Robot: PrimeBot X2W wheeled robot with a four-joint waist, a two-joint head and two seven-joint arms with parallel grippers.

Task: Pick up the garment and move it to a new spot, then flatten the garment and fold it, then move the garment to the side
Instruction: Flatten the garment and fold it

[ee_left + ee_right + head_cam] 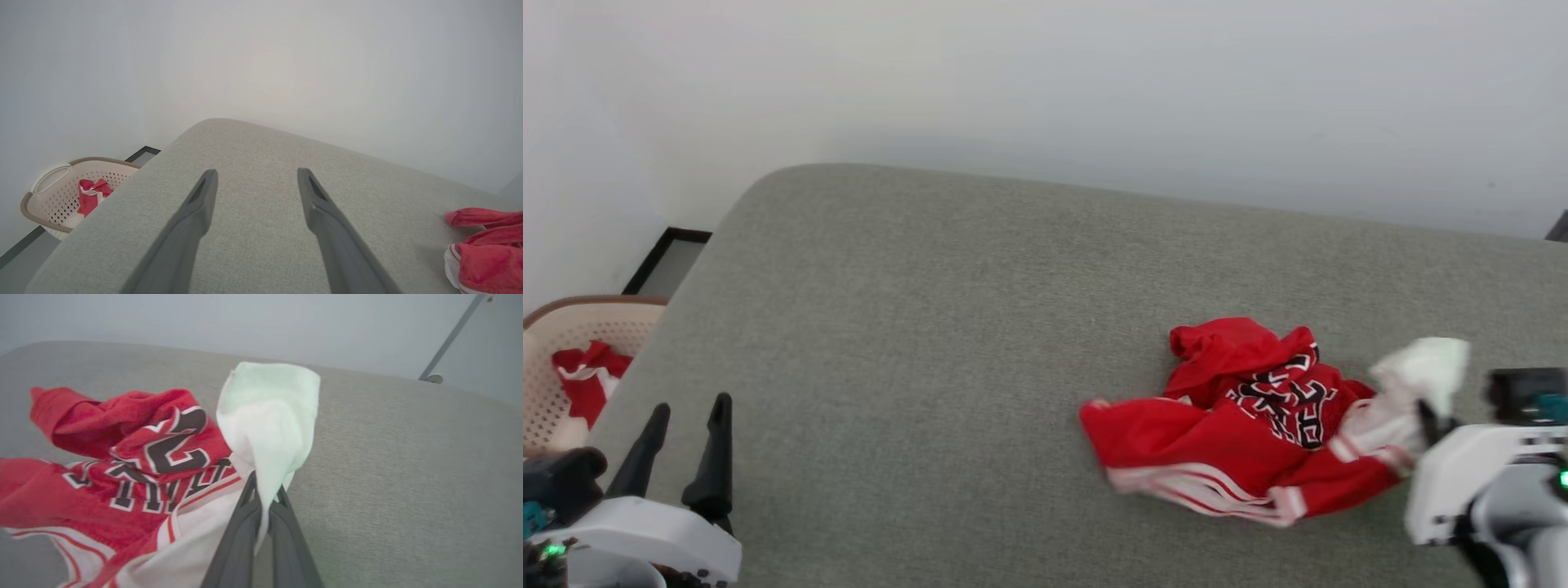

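One thin pinch: jaws of the right gripper (266,490) clenched only the white sleeve (269,416) of the garment (122,457) (left gripper (255,175) jaws released, idle); a lift risked the fabric slipping free.

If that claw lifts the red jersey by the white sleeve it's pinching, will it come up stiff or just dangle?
Probably dangle: the garment lies crumpled in soft folds, so it looks floppy. Likely light, since thin sleeve cloth stands puffed above the right gripper. The woven grey surface may drag on it.
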